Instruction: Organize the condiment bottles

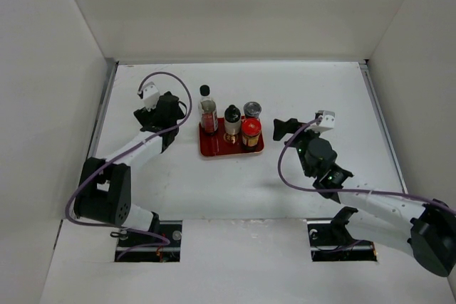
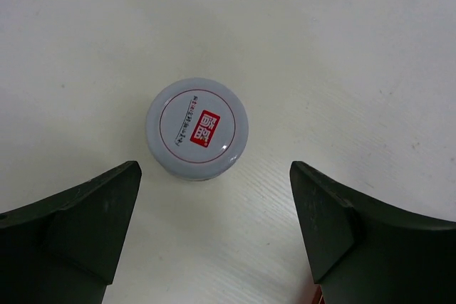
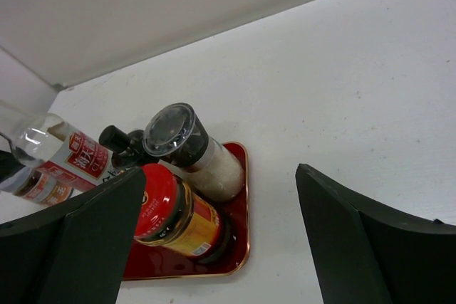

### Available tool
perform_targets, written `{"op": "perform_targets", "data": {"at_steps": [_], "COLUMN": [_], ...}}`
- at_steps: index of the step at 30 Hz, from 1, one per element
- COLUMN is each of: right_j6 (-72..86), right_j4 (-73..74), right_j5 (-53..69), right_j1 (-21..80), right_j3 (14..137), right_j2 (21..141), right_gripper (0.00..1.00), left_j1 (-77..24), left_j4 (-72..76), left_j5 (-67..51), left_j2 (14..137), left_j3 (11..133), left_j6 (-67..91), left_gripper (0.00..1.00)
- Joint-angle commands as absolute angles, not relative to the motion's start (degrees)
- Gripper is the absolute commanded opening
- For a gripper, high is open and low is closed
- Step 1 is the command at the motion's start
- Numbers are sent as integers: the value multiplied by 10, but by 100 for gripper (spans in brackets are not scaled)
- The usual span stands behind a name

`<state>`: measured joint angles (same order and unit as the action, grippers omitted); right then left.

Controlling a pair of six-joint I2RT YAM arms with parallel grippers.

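COUNTER, TOP CAM: A flat red tray (image 1: 216,152) near the ctr of the white counter (image 1: 320,90) carries four upright containers. The tall clear bottle (image 1: 207,113), w/ black cap and red label, holds the tray's far L corner. The short black-topped bottle (image 1: 232,120) stands just R of it, mid-tray. The silver-lidded jar (image 1: 252,109) takes the far R corner. The red-lidded jar (image 1: 250,132) sits directly in front of it at near R, so close that contact can't be judged. The tray's near L part shows bare red.

The fifth container, the white-lidded jar (image 2: 197,128), stands upright off the tray on bare counter, to the tray's L. The top cam doesn't show it, since the L arm hides it. The L wrist cam looks straight down on its lid, which bears a red square logo inside a thin red ring. The L tool (image 2: 214,170) is poised over the jar w/ fingers spread wide. The jar lies btwn and slightly beyond the tips, and neither finger touches it.

The R tool (image 3: 221,174) hangs over bare counter just R of the tray, fingers likewise spread wide and gripping nothing. Its wrist cam faces the tray from the R side, w/ the red-lidded jar nearest and the silver-lidded jar's white contents visible behind it
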<state>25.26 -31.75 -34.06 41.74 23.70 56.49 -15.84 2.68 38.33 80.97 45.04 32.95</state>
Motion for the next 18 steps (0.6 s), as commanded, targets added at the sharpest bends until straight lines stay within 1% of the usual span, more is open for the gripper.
{"op": "perform_targets", "data": {"at_steps": [1,3,7,12,14,18], "right_j6": [247,247,247,247,247,247], "right_j4": [-353,-355,-352,-352,-352,-352], "right_j5": [-347,-347,-344,-343,-343,-343], "right_j1": [424,425,426,426,426,426], "right_j3": [243,244,245,243,243,247], "right_j2": [574,579,578,578,581,595], "right_gripper": [94,94,94,94,94,95], "left_j1": [-152,-151,-144,-129,-125,-123], "left_j4": [40,47,66,73,85,93], "left_j5": [395,402,417,423,425,433], "left_j2": [832,852,880,910,913,918], "left_j3": [483,485,490,504,502,506], "left_j6": [325,323,322,321,321,313], "left_gripper": [85,84,79,71,70,70]}}
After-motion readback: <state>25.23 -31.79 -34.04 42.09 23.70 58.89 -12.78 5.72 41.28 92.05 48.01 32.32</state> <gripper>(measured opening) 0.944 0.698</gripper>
